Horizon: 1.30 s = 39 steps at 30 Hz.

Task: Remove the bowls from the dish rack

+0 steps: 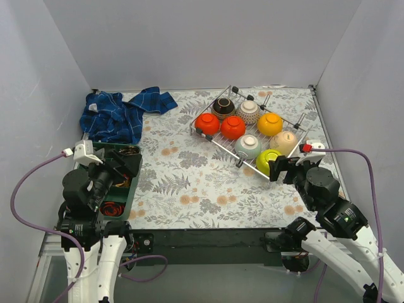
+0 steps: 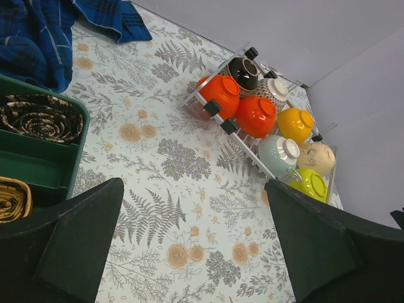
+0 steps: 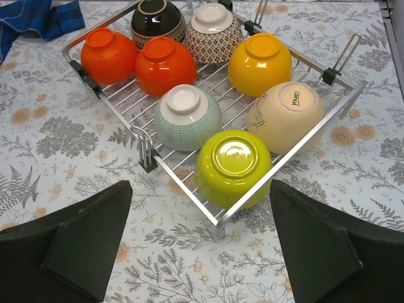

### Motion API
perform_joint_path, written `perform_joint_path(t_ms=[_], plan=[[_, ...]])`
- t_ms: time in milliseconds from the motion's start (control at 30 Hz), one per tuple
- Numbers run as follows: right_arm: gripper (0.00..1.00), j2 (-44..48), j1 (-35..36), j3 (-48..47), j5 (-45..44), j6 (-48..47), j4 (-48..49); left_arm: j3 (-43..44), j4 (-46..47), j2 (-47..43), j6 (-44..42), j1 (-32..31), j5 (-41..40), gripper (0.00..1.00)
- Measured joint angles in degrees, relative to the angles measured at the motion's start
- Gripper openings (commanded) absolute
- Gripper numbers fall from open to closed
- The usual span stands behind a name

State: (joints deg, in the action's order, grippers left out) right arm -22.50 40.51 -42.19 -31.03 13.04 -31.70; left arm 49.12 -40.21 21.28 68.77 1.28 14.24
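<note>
My left arm (image 1: 81, 208) and right arm (image 1: 331, 205) were black at the joints and wrists, with white shells on the lower links (image 1: 108, 255). A purple cable (image 1: 22, 189) looped off each wrist, ending at a white plug (image 1: 314, 148) on the left and a red one on the right. A small green light (image 1: 346, 219) glowed on my right arm. My left gripper (image 1: 120, 162) and right gripper (image 1: 287, 168) both carried matte dark fingers (image 3: 72, 246), shaped as blunt wedges.

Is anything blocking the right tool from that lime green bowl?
Nothing visible does. The open right tool faces the lime green bowl at the near corner of the dish rack; only its low wire rim lies between.
</note>
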Motion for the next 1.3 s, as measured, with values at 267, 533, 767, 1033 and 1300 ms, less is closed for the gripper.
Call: perform_joint_path(t_ms=[267,533,767,1033,1300], plan=[[0.99,-2.78,0.00,-0.02,1.90,-1.55,0.59,-0.26,1.77,1.55,0.24,0.00,0.28,0.98],[0.98,-11.28,0.00,-2.54,7.98,-4.48,1.36,-1.09,3.08,5.05,1.81,0.00,1.75,0.98],[0.99,-23.47,0.00,-6.71,13.27,-6.80,3.23,-1.18,3.48,6.73,2.19,0.00,2.34,0.98],[0.98,-41.09,-0.09,-14.64,13.84,-12.52,4.13,-1.29,3.28,6.45,3.13,-2.27,0.39,0.98],[0.99,-58.49,-0.68,-24.35,11.37,-24.76,8.22,-2.08,2.86,2.95,3.67,-8.96,-2.47,0.98]])
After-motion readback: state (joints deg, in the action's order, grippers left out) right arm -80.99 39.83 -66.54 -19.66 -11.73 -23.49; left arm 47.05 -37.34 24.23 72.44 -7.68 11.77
